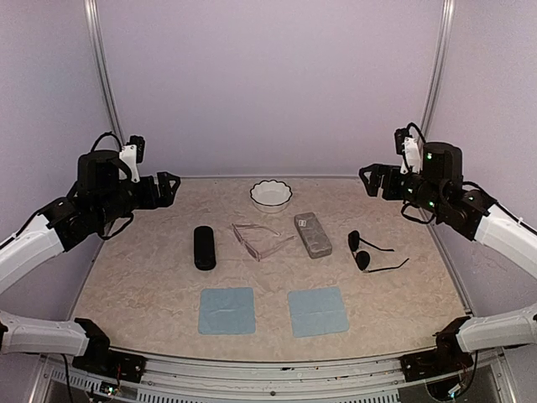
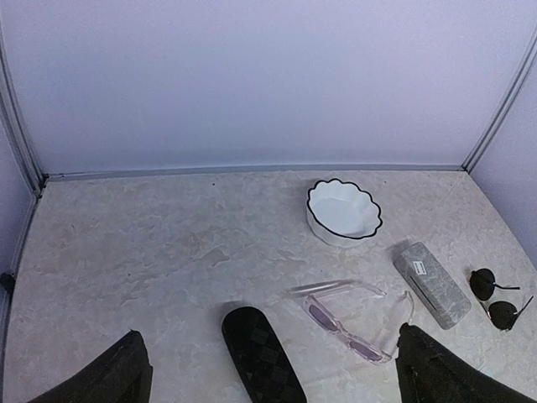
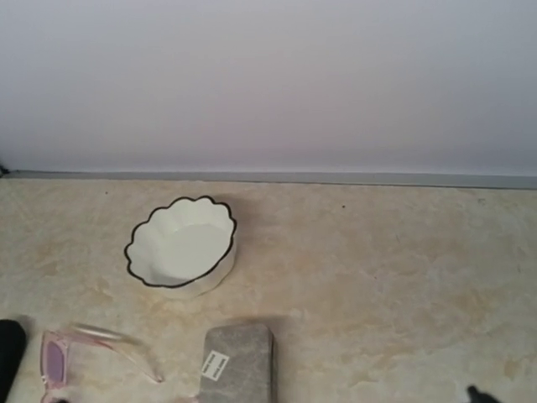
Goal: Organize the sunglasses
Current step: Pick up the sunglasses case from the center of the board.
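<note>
While left pincer (image 1: 172,186), right pincer (image 1: 367,178) hang raised — pink glasses (image 1: 260,239), dark glasses (image 1: 362,259) between.

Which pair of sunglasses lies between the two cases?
The pale pinkish translucent plastic pair, between the black oblong case and the grey speckled case; the round dark-lensed wire pair lies right of both.

Black-and-white arms (image 1: 33,239); looping black cables (image 1: 105,138)

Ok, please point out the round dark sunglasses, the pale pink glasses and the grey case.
round dark sunglasses (image 1: 362,261): top external view, nearer lens.
pale pink glasses (image 2: 322,316): left wrist view, one lens.
grey case (image 1: 312,234): top external view, middle of lid.
</note>
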Available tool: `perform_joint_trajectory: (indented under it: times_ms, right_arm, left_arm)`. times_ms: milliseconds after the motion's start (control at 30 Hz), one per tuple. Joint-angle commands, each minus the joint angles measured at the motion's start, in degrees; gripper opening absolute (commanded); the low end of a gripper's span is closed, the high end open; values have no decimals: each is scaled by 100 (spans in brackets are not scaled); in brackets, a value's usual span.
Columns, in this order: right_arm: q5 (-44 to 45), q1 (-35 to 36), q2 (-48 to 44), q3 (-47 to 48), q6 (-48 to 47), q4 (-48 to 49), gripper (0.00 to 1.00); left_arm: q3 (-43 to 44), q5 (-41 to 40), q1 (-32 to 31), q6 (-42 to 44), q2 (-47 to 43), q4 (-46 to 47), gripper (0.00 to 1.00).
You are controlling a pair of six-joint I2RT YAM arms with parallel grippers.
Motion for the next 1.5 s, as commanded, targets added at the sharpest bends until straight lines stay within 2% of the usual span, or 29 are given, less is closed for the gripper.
perform_joint_trajectory:
  times_ms: [0, 233, 433, 733, 1067, 1467]
  right_arm:
    - [-121, 7, 67, -149, 43, 455, 100]
    - [-662, 16, 452, -410, -8, 611, 99]
    - [-618, 247, 1150, -314, 83, 456, 98]
    - [-345, 714, 2867, 808, 310, -531, 99]
    - [222, 1054, 4372, 1959, 521, -1378, 100]
    - [452, 1132, 5125, 2154, 811, -1583, 100]
  left_arm:
    - [-131, -266, 6, 103, -161, 229, 99]
    - [-229, -350, 65, 95, -122, 218, 99]
    - [-202, -386, 77, -47, -60, 94, 99]
    - [-330, -421, 75, -302, -166, -92, 99]
    - [-388, -408, 75, -352, -275, -191, 99]
    - [-394, -369, 64, -343, -218, -271, 99]
